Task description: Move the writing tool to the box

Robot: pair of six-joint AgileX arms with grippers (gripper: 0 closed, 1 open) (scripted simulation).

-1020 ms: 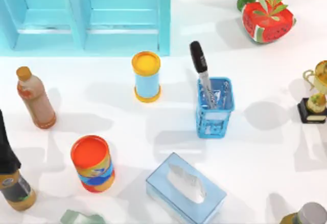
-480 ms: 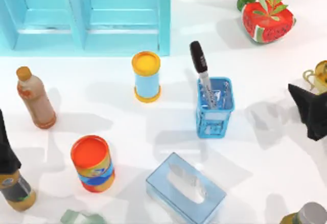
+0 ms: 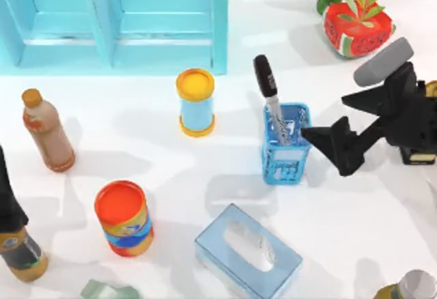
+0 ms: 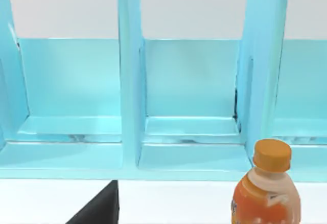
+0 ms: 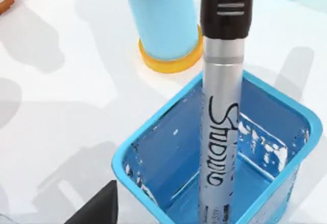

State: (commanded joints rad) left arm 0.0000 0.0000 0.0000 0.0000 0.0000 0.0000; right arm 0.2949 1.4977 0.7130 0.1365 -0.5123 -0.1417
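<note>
The writing tool [image 3: 268,94] is a marker with a black cap and a silver barrel. It stands tilted inside a blue mesh holder [image 3: 287,152] at the table's middle, and I also see the marker [image 5: 222,106] up close in the holder [image 5: 153,142]. My right gripper [image 3: 329,118] hovers just right of the holder, open, with nothing between its fingers. A pale blue tissue box [image 3: 249,251] lies in front of the holder. My left arm faces the cyan shelf [image 4: 184,91].
A blue can with a yellow lid [image 3: 196,101] stands left of the holder, and an orange-lidded can [image 3: 123,217] is nearer the front. Bottles [image 3: 46,130] line the left side. A watermelon-shaped pot [image 3: 356,26] and a trophy [image 3: 425,150] are at the right.
My right arm has come in from the right edge and moved left, up to the blue holder. The marker and the other objects have not moved.
</note>
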